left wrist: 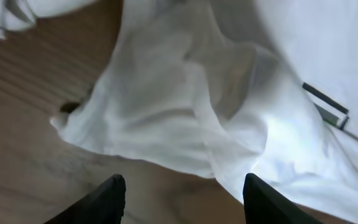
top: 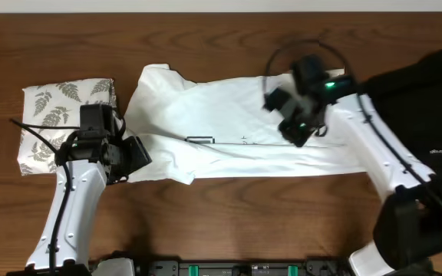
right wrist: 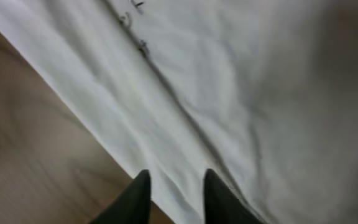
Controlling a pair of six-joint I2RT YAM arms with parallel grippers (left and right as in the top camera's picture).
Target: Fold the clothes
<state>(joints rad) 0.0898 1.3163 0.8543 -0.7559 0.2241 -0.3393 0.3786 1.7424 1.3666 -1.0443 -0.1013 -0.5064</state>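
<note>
The white T-shirt (top: 229, 115) lies across the middle of the table as a long strip, its small graphic (top: 200, 140) near the front fold. My left gripper (top: 135, 153) is at the shirt's rumpled left end. In the left wrist view it (left wrist: 182, 190) stands open over bare wood, the bunched cloth (left wrist: 197, 93) just ahead of the fingertips. My right gripper (top: 296, 132) hovers, blurred, over the shirt's right part. Seen from the right wrist, the gripper (right wrist: 176, 186) has a narrow gap, with flat cloth (right wrist: 229, 81) beneath it and nothing pinched.
A folded fern-print cloth (top: 60, 115) sits at the left, close behind my left arm. A black garment (top: 428, 100) lies at the right edge under the right arm. Bare wood (right wrist: 36, 143) borders the shirt's front edge.
</note>
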